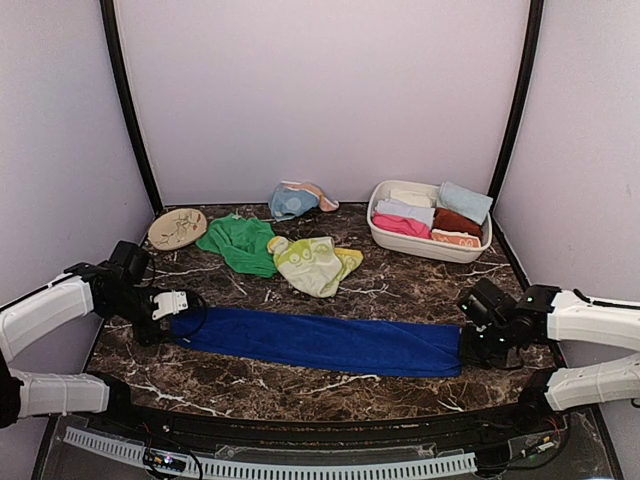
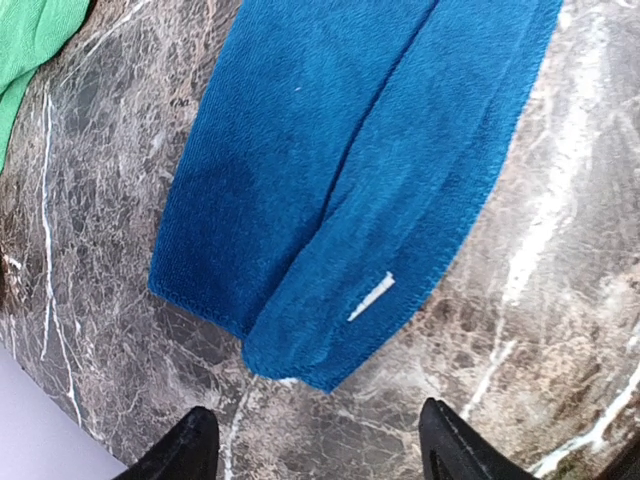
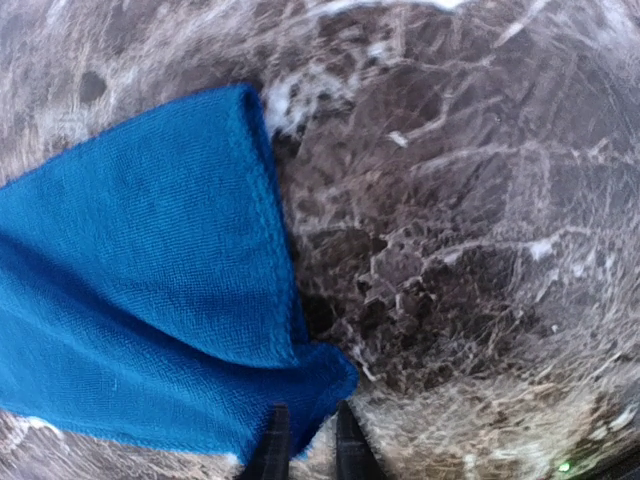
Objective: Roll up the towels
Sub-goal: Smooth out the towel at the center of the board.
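Royal blue towel [image 1: 320,343] lay as a long strip on the table [image 1: 400,285]; soft, limp, likely best pinched at an end. Left gripper [image 2: 320,445] stood open; right gripper [image 3: 310,445] nearly closed at its corner, hold indeterminable.

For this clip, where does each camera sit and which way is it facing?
Top external: above and behind the arms, facing down at the table and blue towel; left arm, right arm show.
Left wrist: faces down at the towel's left end; left hand, fingertips spread, shows.
Right wrist: faces down at the towel's right corner; right hand fingertips show.
Shared: all see the blue towel.
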Robot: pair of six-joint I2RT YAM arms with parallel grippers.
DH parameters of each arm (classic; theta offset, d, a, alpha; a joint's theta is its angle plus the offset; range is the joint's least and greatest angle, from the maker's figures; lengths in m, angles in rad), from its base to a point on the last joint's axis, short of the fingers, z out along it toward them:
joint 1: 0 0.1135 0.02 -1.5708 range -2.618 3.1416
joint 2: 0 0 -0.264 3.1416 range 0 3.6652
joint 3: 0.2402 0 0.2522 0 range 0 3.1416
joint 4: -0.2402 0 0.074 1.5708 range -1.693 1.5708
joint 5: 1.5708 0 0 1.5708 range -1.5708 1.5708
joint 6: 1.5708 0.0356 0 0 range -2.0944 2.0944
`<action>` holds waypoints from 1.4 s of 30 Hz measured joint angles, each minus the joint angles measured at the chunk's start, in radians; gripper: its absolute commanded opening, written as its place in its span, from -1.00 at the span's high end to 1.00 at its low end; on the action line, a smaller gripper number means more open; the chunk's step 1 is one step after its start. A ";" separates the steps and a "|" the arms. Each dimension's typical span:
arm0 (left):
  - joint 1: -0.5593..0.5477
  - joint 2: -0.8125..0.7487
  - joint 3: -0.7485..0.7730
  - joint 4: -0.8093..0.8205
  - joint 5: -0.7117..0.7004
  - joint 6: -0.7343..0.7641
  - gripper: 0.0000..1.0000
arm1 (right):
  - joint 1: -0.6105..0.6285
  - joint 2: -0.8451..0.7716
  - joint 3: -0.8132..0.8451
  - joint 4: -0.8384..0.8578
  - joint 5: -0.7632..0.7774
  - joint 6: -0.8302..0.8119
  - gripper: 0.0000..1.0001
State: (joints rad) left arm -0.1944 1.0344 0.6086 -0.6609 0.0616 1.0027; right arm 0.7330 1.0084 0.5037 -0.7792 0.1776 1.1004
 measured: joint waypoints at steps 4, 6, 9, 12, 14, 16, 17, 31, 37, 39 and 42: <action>0.000 0.016 0.049 -0.043 0.034 -0.002 -0.18 | 0.004 0.009 0.025 -0.056 -0.016 -0.027 0.40; 0.000 0.055 0.087 -0.045 0.058 -0.017 -0.03 | 0.005 0.014 0.074 -0.101 -0.015 -0.048 0.32; 0.000 0.147 0.138 -0.026 0.079 -0.053 0.26 | 0.004 0.015 0.176 -0.153 0.003 -0.078 0.36; 0.000 0.255 0.166 0.031 0.084 -0.097 0.35 | -0.010 0.022 0.244 -0.153 0.010 -0.104 0.48; 0.000 0.318 0.173 0.070 0.080 -0.122 0.37 | -0.029 0.044 0.251 -0.122 0.002 -0.122 0.55; 0.000 0.362 0.173 0.098 0.072 -0.134 0.37 | -0.048 0.088 0.239 -0.071 -0.015 -0.134 0.58; 0.000 0.379 0.171 0.112 0.064 -0.137 0.36 | -0.056 0.117 0.225 -0.033 -0.026 -0.137 0.59; 0.014 0.256 -0.037 0.277 -0.065 -0.045 0.41 | -0.167 0.297 0.069 0.317 -0.126 -0.171 0.73; 0.029 0.196 -0.020 0.234 -0.115 -0.039 -0.39 | -0.193 0.283 0.055 0.338 -0.121 -0.188 0.75; 0.033 0.162 0.036 0.199 -0.116 -0.067 -0.75 | -0.193 0.283 0.055 0.338 -0.121 -0.194 0.74; 0.034 0.114 0.147 0.190 -0.087 -0.125 -0.89 | -0.193 0.282 0.064 0.322 -0.114 -0.207 0.69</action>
State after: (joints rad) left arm -0.1608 1.1481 0.7559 -0.4713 -0.0257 0.8776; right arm 0.5400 1.2907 0.5674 -0.4576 0.0631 0.8936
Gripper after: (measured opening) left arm 0.892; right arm 0.136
